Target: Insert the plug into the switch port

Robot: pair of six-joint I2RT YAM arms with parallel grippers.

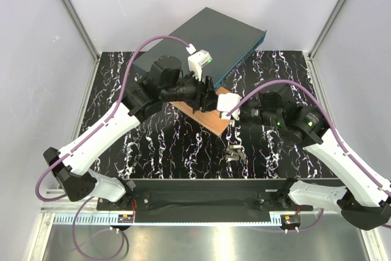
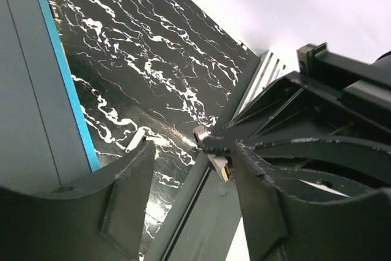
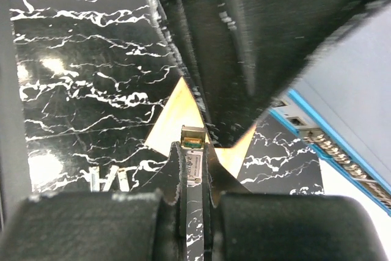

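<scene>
Desk (image 1: 165, 145) carries the switch (image 1: 214, 35) at its far edge, angled so the port face meets the right arm. Wooden board (image 1: 204, 119) lies just before it. Left claw (image 2: 190, 151) stands open, ready to take the plug. Right claw (image 3: 193, 151) is clamped on the plug (image 3: 193, 136), tip forward, near the left claw.
</scene>
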